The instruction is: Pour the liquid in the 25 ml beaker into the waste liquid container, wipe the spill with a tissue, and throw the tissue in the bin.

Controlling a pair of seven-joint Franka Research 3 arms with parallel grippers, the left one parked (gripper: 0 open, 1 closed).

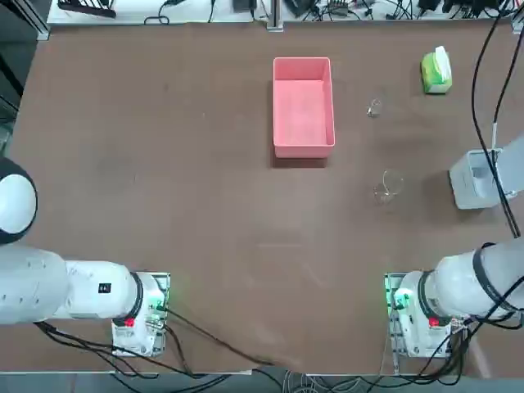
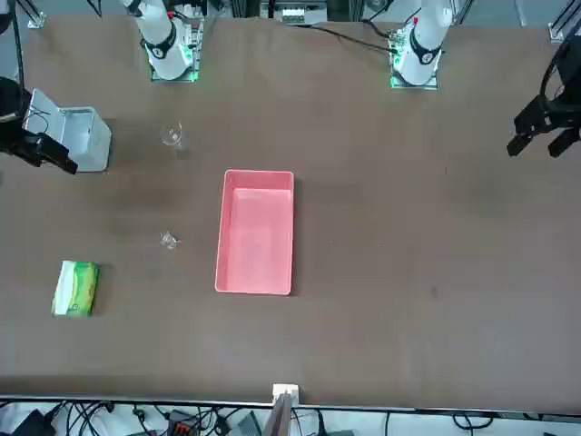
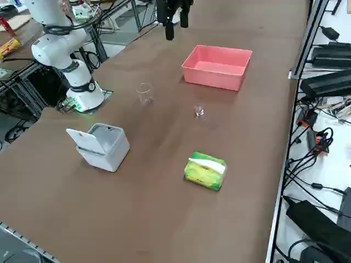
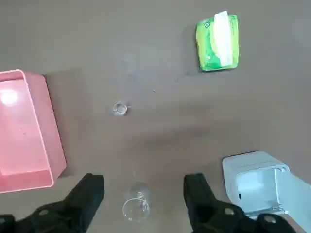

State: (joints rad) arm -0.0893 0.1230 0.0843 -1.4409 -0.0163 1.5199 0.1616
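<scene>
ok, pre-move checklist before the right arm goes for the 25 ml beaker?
1. Right gripper open, holding nothing: ok.
2. 25 ml beaker upright, standing clear of the larger beaker: ok.
3. Gripper lined up on the 25 ml beaker: not ok, the larger one sits between the fingers in the wrist view.
4. Waste liquid container unobstructed: ok.
5. Tissue pack with tuft showing: ok.
6. Bin lid open: ok.
7. Liquid in the small beaker: cannot tell.
</scene>
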